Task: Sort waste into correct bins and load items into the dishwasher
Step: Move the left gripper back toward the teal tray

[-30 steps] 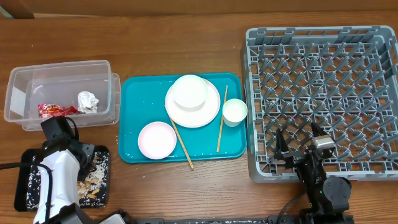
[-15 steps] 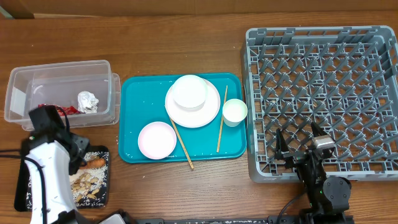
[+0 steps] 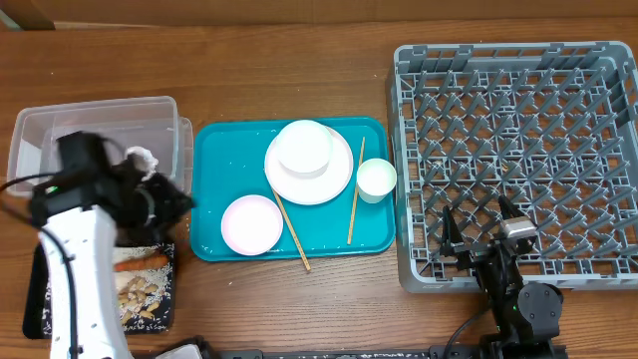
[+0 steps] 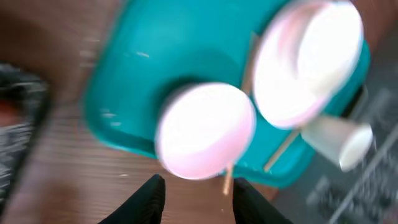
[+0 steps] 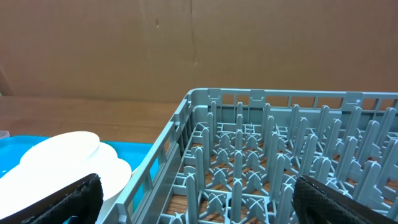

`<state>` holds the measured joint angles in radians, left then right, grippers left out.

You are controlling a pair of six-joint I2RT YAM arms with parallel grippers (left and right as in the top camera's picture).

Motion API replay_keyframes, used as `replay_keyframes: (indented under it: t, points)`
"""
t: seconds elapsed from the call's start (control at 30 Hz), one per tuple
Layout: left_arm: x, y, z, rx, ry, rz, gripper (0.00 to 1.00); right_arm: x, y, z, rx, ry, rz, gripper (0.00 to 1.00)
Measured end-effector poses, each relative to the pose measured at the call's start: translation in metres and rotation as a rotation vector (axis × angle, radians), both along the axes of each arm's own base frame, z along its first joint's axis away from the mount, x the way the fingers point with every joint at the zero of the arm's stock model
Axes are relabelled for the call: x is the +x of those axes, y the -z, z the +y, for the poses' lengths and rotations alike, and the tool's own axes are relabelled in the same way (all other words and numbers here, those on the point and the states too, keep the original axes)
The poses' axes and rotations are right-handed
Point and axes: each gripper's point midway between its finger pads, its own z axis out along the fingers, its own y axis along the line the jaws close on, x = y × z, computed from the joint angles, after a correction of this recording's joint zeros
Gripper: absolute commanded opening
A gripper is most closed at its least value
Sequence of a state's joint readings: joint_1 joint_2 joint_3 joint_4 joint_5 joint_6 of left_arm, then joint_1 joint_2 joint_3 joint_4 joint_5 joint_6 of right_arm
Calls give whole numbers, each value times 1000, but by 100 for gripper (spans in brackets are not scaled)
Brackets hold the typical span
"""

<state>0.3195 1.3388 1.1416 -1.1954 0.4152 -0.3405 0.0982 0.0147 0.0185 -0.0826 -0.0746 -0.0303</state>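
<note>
1. L jaws (image 4: 194,196): spread apart, nothing btwn them. Wrist view is blurred, so no finer read than that.
2. Pink bowl (image 4: 205,130) sits just ahead of the L jaws, on the teal tray (image 4: 143,37), close to the tray edge nearest them. Likely the next pick, I'd say.
3. Handling guess: light, stiff, smooth, prob. plastic, so slippery. It's too wide to span. Pinch the rim, one finger in and one out, at the lip nearest the jaws.
4. Watch out: a chopstick (image 3: 289,227) runs just right of the bowl. Touching or not, can't tell.
5. Further ahead and to the right: plate (image 4: 308,62) w/ a white bowl on it, small cup (image 4: 339,140) beside.
6. R jaws (image 5: 196,196): wide open, empty, at the near wall of the rack (image 5: 261,143), which stretches ahead of them.
7. Rack is well apart from the bowl, so it's a long carry over the surface and needs a firm rim grip.
</note>
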Motion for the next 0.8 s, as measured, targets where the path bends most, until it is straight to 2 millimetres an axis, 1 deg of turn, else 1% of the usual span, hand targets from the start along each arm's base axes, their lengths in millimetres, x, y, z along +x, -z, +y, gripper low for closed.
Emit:
replay_keyframes:
  t: [0.07,0.17,0.3,0.4,0.47,0.53,0.6,0.7,0.8]
  points:
    - [5,-3,-30,-21,100,-21,40,0,0,0,0,0,0,100]
    - [11,-4,-70,-8,212,-49,40,0,0,0,0,0,0,100]
    - [5,-4,-127,23,355,-73,41,0,0,0,0,0,-1,100]
    - [2,-5,-161,55,420,-110,42,0,0,0,0,0,0,100]
    - [-2,-6,-180,82,456,-137,42,0,0,0,0,0,0,100]
    - [-8,-5,-192,111,481,-151,43,0,0,0,1,0,0,100]
    - [-12,-4,-198,140,493,-158,43,0,0,0,0,0,0,100]
    - [-11,-3,-195,170,475,-159,43,0,0,0,0,0,0,100]
    - [-4,-3,-186,192,439,-162,44,0,0,0,0,0,0,100]
